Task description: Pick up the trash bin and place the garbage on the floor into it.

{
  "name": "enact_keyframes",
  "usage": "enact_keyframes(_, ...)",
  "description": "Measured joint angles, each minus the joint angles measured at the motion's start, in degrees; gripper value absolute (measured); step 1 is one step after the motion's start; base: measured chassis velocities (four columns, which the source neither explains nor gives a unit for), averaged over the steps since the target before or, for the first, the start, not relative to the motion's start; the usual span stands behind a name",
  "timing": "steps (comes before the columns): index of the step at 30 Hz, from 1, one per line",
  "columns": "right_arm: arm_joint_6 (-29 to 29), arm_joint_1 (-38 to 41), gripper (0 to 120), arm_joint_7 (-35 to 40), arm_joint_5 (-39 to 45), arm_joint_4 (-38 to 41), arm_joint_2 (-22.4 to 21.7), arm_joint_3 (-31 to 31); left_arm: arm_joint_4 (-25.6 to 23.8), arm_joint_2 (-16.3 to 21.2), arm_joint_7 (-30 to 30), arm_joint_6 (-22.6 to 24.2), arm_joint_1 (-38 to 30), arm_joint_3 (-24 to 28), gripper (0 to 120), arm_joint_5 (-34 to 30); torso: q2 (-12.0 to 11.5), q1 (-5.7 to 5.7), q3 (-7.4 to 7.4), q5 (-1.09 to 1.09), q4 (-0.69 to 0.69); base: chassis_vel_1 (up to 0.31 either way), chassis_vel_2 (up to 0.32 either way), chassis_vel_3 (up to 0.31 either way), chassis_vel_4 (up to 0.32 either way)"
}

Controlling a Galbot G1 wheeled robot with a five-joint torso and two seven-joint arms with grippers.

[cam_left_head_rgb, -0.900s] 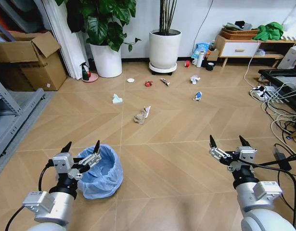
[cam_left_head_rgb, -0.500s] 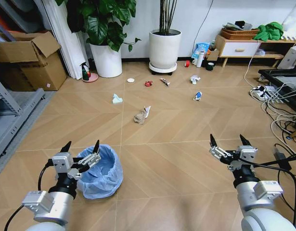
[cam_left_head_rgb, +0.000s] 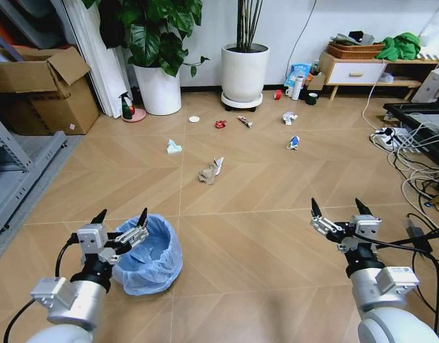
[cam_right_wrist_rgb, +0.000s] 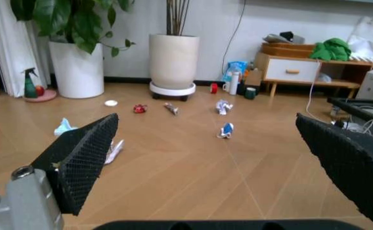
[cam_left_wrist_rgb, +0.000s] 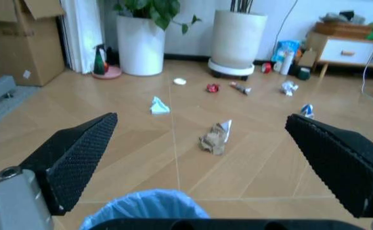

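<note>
The trash bin (cam_left_head_rgb: pixel 149 254), small with a pale blue bag liner, stands on the herringbone floor (cam_left_head_rgb: pixel 248 243) at the near left; its rim (cam_left_wrist_rgb: pixel 145 203) shows below my left wrist camera. My left gripper (cam_left_head_rgb: pixel 120 218) hovers open at the bin's near-left rim. My right gripper (cam_left_head_rgb: pixel 338 209) is open above bare floor at the near right. Garbage lies farther off: a tan paper wad (cam_left_head_rgb: pixel 208 172), a pale tissue wad (cam_left_head_rgb: pixel 173 147), a red wrapper (cam_left_head_rgb: pixel 220 124), a long thin wrapper (cam_left_head_rgb: pixel 244 121), a white disc (cam_left_head_rgb: pixel 194 119), a white wad (cam_left_head_rgb: pixel 288 118) and a blue-white packet (cam_left_head_rgb: pixel 293 142).
Two white plant pots (cam_left_head_rgb: pixel 160 89) (cam_left_head_rgb: pixel 244 73) stand by the far wall, a spray bottle (cam_left_head_rgb: pixel 125 107) left of them. Cardboard boxes (cam_left_head_rgb: pixel 44 89) and a metal rack (cam_left_head_rgb: pixel 23 171) line the left. A low cabinet (cam_left_head_rgb: pixel 355 71), cables and a power strip (cam_left_head_rgb: pixel 390 139) crowd the right.
</note>
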Motion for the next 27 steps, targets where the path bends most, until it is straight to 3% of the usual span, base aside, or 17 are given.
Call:
enact_keyframes(1,-0.76,1.72,100,-0.02,1.27,-0.85,-1.63,-0.56,2.25,3.49,-3.37,4.96,-2.03,-0.86,100,-5.46,0.00,0.00,0.00,0.02,0.02,0.000,0.000,0.000,0.000)
enact_keyframes(3,-0.86,2.20,100,-0.08,1.68,-1.38,-2.15,-0.68,3.96,6.02,-5.67,8.04,-3.44,-1.08,100,-9.11,0.00,0.00,0.00,0.01,0.02,0.000,0.000,0.000,0.000)
enact_keyframes(12,-0.87,2.20,100,-0.19,2.21,-2.48,-2.87,-0.73,12.16,13.73,-9.64,16.54,-8.90,-2.53,100,-21.11,0.00,0.00,0.00,-0.01,0.01,0.000,0.000,0.000,0.000)
enact_keyframes(13,-0.85,2.09,100,-0.20,2.22,-2.86,-3.09,-0.84,15.55,16.36,-10.18,18.79,-10.94,-2.07,100,-23.68,0.00,0.00,0.01,0.02,0.01,0.000,0.000,0.000,0.000)
enact_keyframes(19,-0.70,1.55,100,-0.22,2.42,-3.49,-3.48,-0.82,23.59,20.60,-8.01,21.46,-15.47,-0.44,100,-25.81,0.00,0.00,0.00,0.03,0.01,0.000,0.000,0.000,0.000)
enact_keyframes(27,-0.21,1.51,100,-0.21,2.79,-4.10,-3.64,-0.59,30.89,23.41,-4.71,24.33,-20.70,2.96,100,-29.17,0.00,0.00,0.00,0.01,0.01,0.000,0.000,0.000,0.000)
